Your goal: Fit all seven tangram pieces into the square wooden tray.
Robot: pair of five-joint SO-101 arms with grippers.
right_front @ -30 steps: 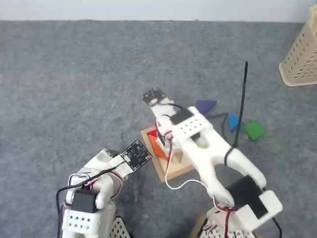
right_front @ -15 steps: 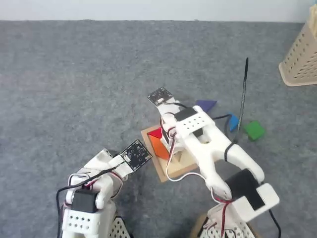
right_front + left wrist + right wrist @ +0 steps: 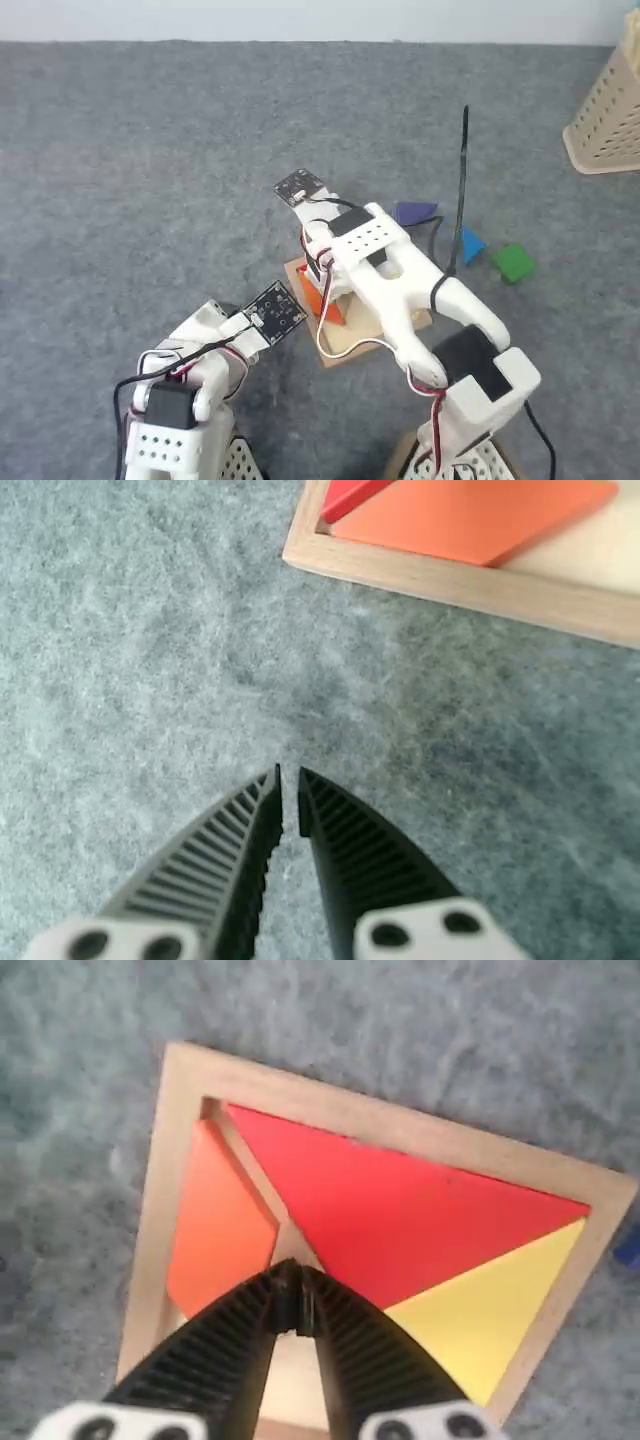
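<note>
Wooden tray [image 3: 350, 1110] holds red triangle [image 3: 400, 1210], orange piece [image 3: 215, 1235] and yellow triangle [image 3: 490, 1310]; right gripper [image 3: 290, 1285] clenched, empty, above them. Purple piece [image 3: 413, 212], blue piece [image 3: 470, 243] and green piece [image 3: 513, 262] lie beside it. Left gripper [image 3: 290, 780] clenched, empty, near tray.

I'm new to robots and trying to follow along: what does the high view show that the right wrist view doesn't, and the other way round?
The high view adds the left arm and two loose pieces lying off the wooden tray: a blue piece and a green piece. The right wrist view adds the yellow triangle in the tray, with the right gripper shut above the tray's bare floor. Both take in the tray and the orange piece in it.
</note>
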